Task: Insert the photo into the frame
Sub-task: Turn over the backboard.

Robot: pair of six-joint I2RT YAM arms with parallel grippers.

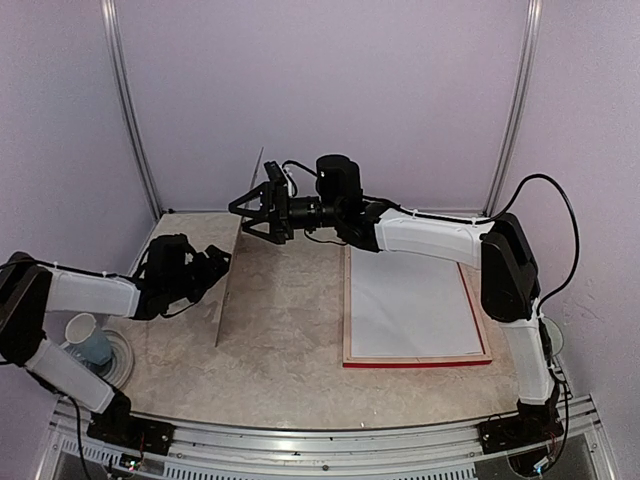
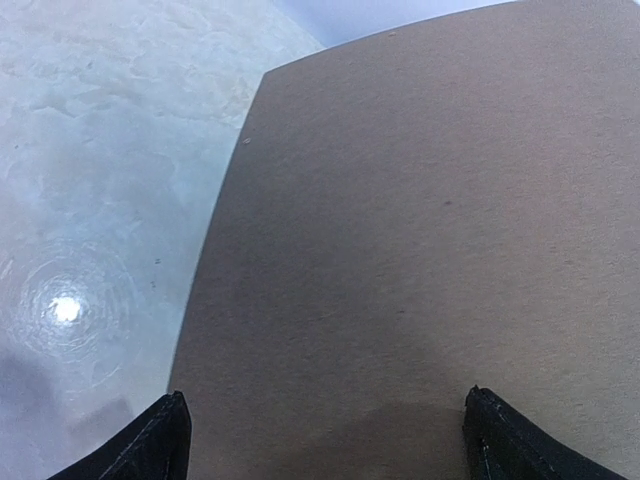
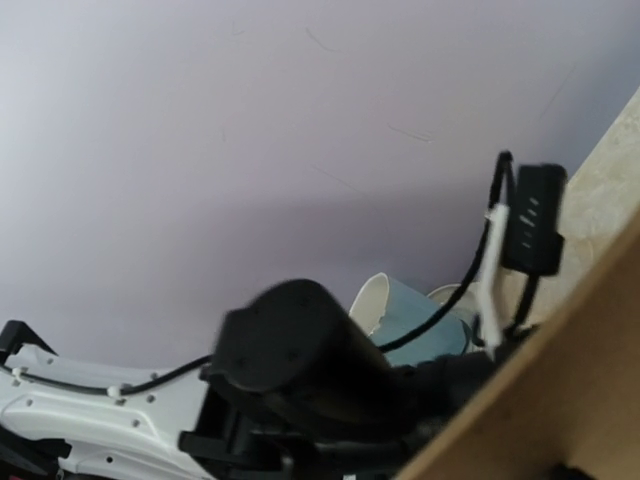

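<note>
1. Top cam: lavender walls, beige marbled table (image 1: 290, 365). Count: 2 arms, 1 frame (image 1: 416, 361), 1 brown board (image 1: 228, 300), 1 blue cup (image 1: 88, 340). Frame lies flat at R, pale back up, red near edge. White sheet (image 1: 410, 305) inside it, can't tell if print or mat. Board stands on edge, L of centre. Left gripper (image 1: 218, 258) wide open, empty, just beside board's L face, frame well apart to its R. Right gripper (image 1: 250, 215) jaws spread, empty, by board's upper part, frame near on its R.
2. L wrist: table at L, board face fills view. 2 fingertips (image 2: 160, 445) in bottom corners, far apart, no grip.
3. R wrist: wall, left arm (image 3: 290, 360), cup, board edge lower R. Own fingers not clear here.
</note>
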